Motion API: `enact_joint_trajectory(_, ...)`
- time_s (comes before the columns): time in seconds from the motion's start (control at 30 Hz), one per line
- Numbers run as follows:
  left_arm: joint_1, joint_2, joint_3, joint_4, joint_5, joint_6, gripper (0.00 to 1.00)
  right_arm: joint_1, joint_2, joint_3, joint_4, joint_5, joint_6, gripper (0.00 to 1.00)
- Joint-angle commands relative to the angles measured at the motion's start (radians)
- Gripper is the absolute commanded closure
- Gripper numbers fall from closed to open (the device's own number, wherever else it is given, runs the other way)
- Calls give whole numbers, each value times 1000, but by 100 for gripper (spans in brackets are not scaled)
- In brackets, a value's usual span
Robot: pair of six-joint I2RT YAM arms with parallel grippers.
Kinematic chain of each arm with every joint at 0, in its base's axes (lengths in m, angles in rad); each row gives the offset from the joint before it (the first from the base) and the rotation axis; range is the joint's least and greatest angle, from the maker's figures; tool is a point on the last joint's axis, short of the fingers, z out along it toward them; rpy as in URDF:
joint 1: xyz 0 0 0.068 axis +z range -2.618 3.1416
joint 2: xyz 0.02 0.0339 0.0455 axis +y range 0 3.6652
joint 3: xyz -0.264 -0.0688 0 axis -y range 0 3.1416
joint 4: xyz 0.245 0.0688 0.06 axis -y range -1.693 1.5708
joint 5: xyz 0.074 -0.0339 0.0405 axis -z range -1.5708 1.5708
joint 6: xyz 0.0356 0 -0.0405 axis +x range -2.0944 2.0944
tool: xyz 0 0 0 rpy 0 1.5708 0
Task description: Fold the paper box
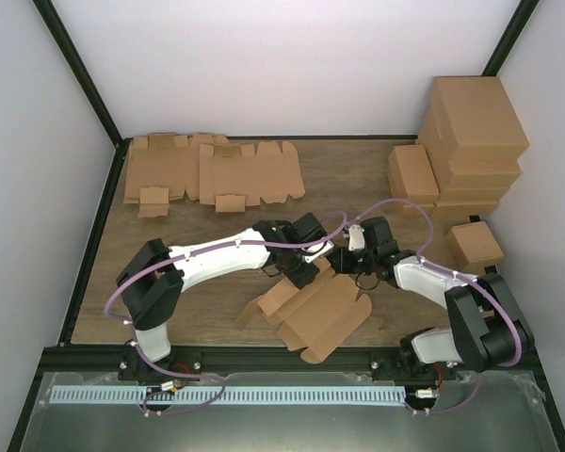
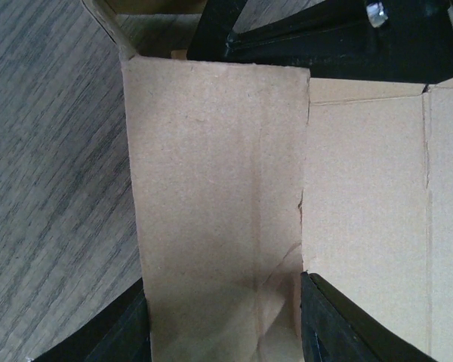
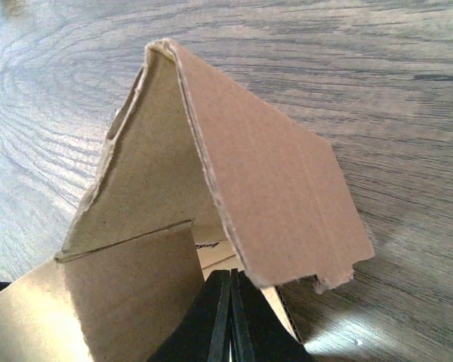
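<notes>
Paper box (image 1: 315,315) sits half-formed on the table (image 1: 169,235) close to the near edge, about mid-width: main panels flat, a few flaps lifted, nothing locked yet, so I judge the task less than halfway done. Both arms meet over its far side. Left gripper (image 1: 299,273) is about half open, and the wrist view shows its fingers (image 2: 113,335) astride one long flap (image 2: 211,173). Can't tell if the pads actually touch the flap's edges. Right gripper (image 1: 360,271) has its fingers (image 3: 220,320) pressed together with only a thin seam between them, tucked under a raised flap (image 3: 272,181) that stands tented over the tips. Whether card is pinched in that seam can't be told. Step in hand looks like standing a side wall up along its crease. To do it well, keep the left gripper square on the flap so it bends at the scored line and not at the small wrinkle near its base. Let the right one prop the neighbouring flap from inside. Move slowly so the light blank doesn't skid toward the near edge. Further off, a small folded box (image 1: 476,245) sits by the right edge. Flat blanks (image 1: 212,169) lie along the far edge toward the left corner. Stacked finished boxes (image 1: 471,141) fill the far right corner.
</notes>
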Motion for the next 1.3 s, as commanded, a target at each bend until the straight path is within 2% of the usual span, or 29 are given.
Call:
enact_joint_trajectory(0.0, 0, 20, 2, -5, 6, 2, 51, 1, -22, 40, -33, -26, -41, 96)
enact_joint_trajectory(0.07, 0, 23, 1, -4, 7, 0, 51, 2, -30, 53, -68, 41, -42, 84)
enact_joint_trajectory(0.1, 1, 23, 1, -4, 8, -1, 51, 2, -29, 63, -83, 73, -42, 81)
enact_joint_trajectory(0.3, 0, 22, 0, -4, 9, -3, 51, 1, -3, 92, -108, 138, -35, 75)
enact_joint_trajectory(0.63, 0, 23, 2, -3, 12, -3, 51, 1, 73, 68, -53, 26, -35, 76)
enact_joint_trajectory(0.77, 0, 23, 1, 0, 13, -3, 51, 1, 48, 34, 1, -84, -7, 84)
enact_joint_trajectory(0.93, -1, 23, 1, 0, 13, -3, 51, 2, 41, 11, 33, -170, 28, 86)
enact_joint_trajectory(1.27, -2, 23, -1, 0, 16, -7, 51, 2, 66, -12, 59, -198, 48, 87)
